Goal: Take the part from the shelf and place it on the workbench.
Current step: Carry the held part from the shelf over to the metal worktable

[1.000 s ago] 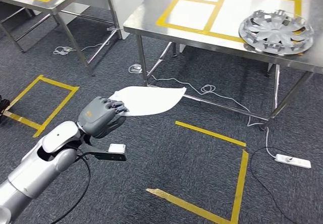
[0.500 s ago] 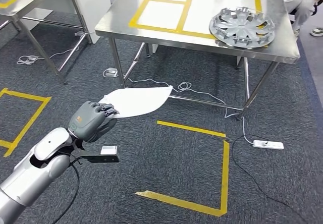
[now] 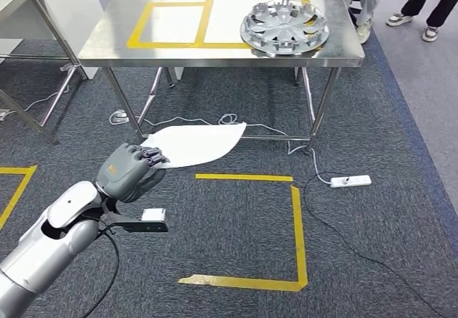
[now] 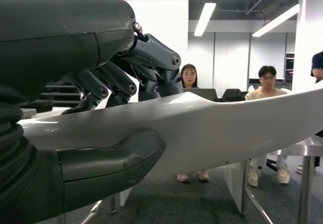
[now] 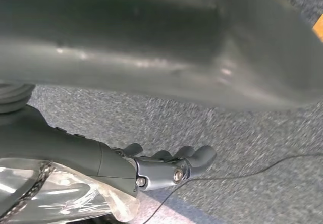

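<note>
the white curved panel part (image 3: 195, 144) sits gripped in the left hand (image 3: 129, 172) above the carpet, short of the steel tabletop (image 3: 113, 35); the right hand (image 5: 160, 166) hangs, fingers loosely extended, holding nothing.

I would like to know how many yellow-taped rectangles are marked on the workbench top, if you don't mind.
2, side by side on the workbench: a smaller rectangle left, a larger rectangle right, with the hubcap overlapping its corner.

The hubcap (image 3: 284, 27) lies on the surface (image 3: 108, 35), toward its right end. Before the surface, the left hand (image 3: 131, 171) holds the part (image 3: 195, 143) (flat, reaching rightward) over the floor (image 3: 378, 246).
</note>
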`<state>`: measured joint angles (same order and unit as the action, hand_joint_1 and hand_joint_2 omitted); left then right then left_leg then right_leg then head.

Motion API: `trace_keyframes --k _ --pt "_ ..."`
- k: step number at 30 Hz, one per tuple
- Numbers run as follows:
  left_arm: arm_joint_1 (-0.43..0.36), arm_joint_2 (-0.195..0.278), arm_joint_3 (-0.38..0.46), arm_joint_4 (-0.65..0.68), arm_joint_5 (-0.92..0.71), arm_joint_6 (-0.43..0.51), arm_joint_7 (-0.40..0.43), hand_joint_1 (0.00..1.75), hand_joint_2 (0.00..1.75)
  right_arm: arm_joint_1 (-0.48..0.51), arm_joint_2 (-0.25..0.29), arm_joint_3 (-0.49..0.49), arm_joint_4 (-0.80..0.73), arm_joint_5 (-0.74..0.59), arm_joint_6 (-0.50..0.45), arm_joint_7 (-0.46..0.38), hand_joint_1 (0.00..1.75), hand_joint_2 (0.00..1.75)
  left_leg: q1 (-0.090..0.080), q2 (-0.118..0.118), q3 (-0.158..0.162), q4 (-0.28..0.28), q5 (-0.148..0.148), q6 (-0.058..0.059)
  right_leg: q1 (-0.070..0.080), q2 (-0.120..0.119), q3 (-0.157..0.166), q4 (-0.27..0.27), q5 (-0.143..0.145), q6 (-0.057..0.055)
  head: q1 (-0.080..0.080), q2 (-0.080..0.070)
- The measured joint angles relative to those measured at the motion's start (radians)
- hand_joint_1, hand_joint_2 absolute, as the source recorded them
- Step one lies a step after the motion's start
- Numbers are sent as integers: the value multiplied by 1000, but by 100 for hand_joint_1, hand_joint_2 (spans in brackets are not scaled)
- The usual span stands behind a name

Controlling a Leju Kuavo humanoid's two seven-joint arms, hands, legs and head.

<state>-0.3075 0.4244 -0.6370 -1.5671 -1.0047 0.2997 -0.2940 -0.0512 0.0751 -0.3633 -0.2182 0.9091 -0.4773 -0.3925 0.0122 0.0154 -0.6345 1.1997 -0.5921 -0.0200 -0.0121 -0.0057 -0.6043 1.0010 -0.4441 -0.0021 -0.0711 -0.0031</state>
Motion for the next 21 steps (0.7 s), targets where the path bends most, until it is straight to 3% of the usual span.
trace_keyframes --k 1,2,3,5,7,8,11,16,21 --pt "0 0 -1 1 0 -1 0 175 175 1 0 0 0 2 0 1 0 0 0 -5 -29 60 -20 -1 1 7 0 1 0 -1 0 0" --pt "0 -1 -3 2 0 -1 0 175 175 2 -1 0 0 2 0 2 0 0 0 -6 -46 91 -22 0 3 14 0 1 -1 -1 0 0" --pt "0 -1 -4 3 0 -1 0 175 175 3 -2 0 0 4 0 3 0 0 -1 -6 -45 83 -4 3 4 21 1 3 -1 -2 0 0" --pt "-1 0 -4 3 0 -1 0 175 175 3 -2 0 0 9 -1 4 0 0 -2 -8 4 -34 72 13 6 32 3 5 -1 -1 0 0" --pt "-4 0 -4 3 0 0 0 175 175 1 -2 0 0 14 -2 3 0 0 -5 -13 54 -152 118 23 10 40 0 9 -2 3 0 0" --pt "-6 0 -4 3 0 1 1 175 175 1 -3 0 0 15 -3 3 0 0 -5 -14 65 -181 123 19 11 41 -3 11 -3 4 1 0" --pt "-6 -1 -4 3 -1 4 5 175 175 2 -3 0 0 17 -5 1 0 0 -7 -16 65 -192 123 9 10 41 -8 12 -2 5 2 0" --pt "-7 -2 -4 3 -2 5 6 175 175 0 -3 1 0 16 -11 1 0 0 -11 -18 64 -192 125 18 7 40 -4 3 5 15 2 0" --pt "-9 -2 -4 3 -4 4 7 175 175 0 -2 1 0 17 -14 -2 0 0 -12 -18 64 -191 125 22 5 40 -4 2 6 18 1 0"
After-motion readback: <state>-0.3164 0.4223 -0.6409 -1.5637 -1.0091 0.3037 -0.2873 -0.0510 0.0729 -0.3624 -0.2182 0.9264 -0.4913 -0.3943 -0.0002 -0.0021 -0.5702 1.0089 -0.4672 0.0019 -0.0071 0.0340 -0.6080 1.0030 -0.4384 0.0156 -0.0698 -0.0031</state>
